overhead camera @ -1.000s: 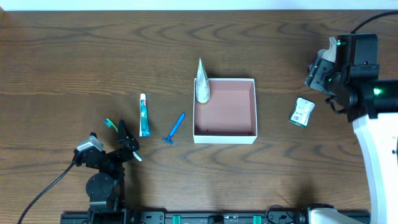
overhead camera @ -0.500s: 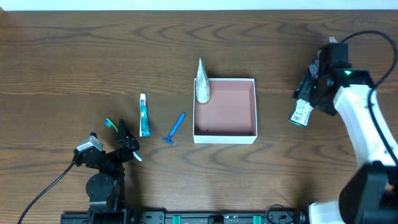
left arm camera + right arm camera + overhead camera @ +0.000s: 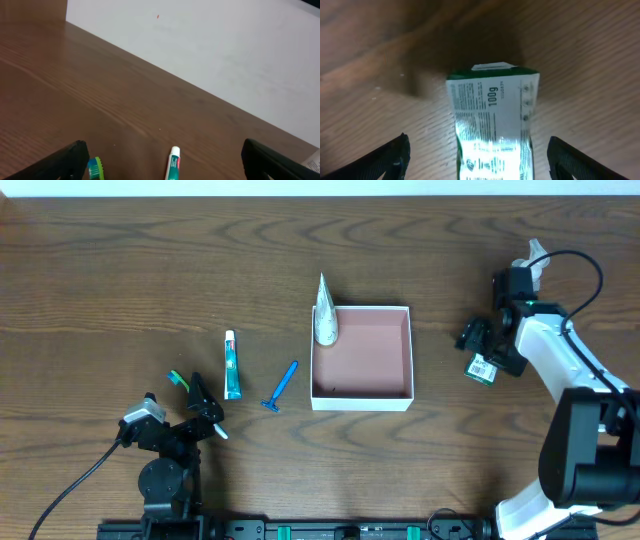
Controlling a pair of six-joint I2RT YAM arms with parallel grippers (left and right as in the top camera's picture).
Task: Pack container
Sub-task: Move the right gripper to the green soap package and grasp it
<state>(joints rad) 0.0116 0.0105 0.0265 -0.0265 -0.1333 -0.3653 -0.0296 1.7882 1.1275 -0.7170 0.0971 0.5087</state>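
we are hovering the right gripper (image 3: 479,142) over the green-and-white packet (image 3: 492,135). its fingers (image 3: 385,160) are standing apart, one on each long side of the packet, and as far as we are seeing they are not touching it. we are judging the packet light, soft and a little slick in its glossy wrap, so we are planning to pinch it across the narrow middle, not at the crimped end. the container (image 3: 362,402) is lying well apart from these fingers, between the two arms, with a white tube (image 3: 325,315) leaning over one corner. we are reading its thin walls as light and easy to shove, so loading from above is looking safest. the left gripper (image 3: 205,410) is resting with its fingers apart, the toothpaste (image 3: 173,165) just ahead between them.
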